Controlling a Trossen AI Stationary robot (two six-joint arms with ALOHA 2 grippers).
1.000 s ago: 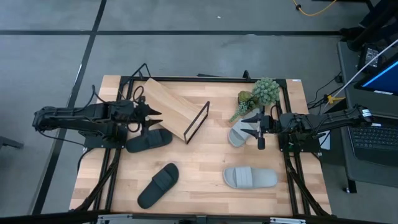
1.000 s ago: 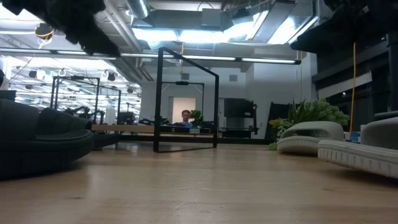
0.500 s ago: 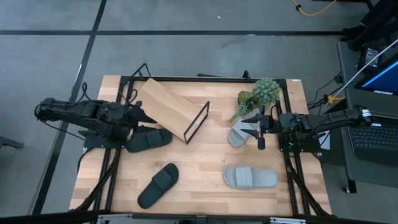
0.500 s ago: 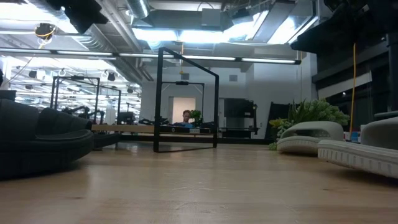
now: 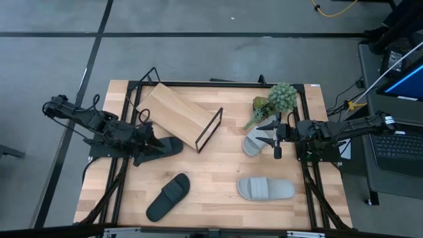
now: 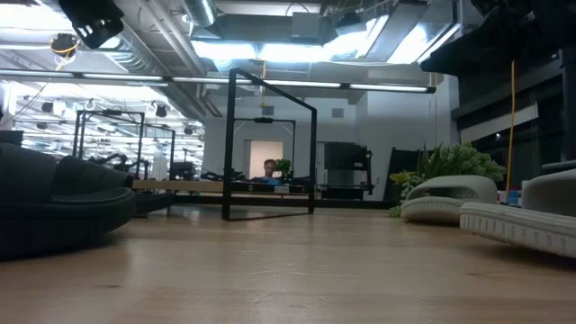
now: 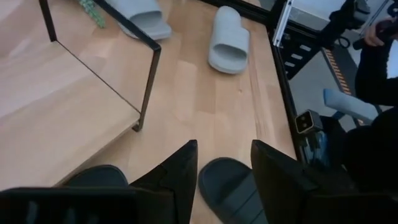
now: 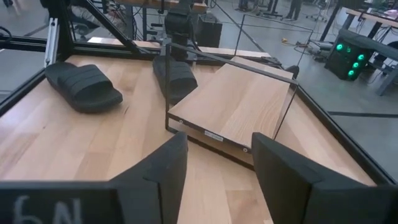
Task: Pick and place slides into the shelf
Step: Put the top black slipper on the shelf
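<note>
Four slides lie on the tabletop (image 5: pixel 218 172), none yet on the shelf (image 5: pixel 177 114). One black slide (image 5: pixel 158 148) sits at the left, just beside the shelf's near edge, with the left pincer (image 5: pixel 147 142) directly over its left end. A second black slide (image 5: pixel 168 196) lies nearer, toward the front left. One grey slide (image 5: pixel 266 189) rests at the front right, and another grey slide (image 5: pixel 254 141) lies farther back on the right, under the right pincer (image 5: pixel 273 135) and just in front of a small green plant (image 5: pixel 276 99).

The shelf, a pale plank in a thin black wire frame, stands skewed at the far left of the tabletop.

These slides look like moulded foam or rubber: probably light, somewhat springy, with a matte surface that should not slip. The wide strap arching over the footbed seems the best hold, or else the sole's side edge.

The left pincer's fingers (image 7: pixel 180 177) stand apart with nothing between them, the black slide showing below the gap. The right pincer is also spread and empty, waiting over the grey slide.
</note>
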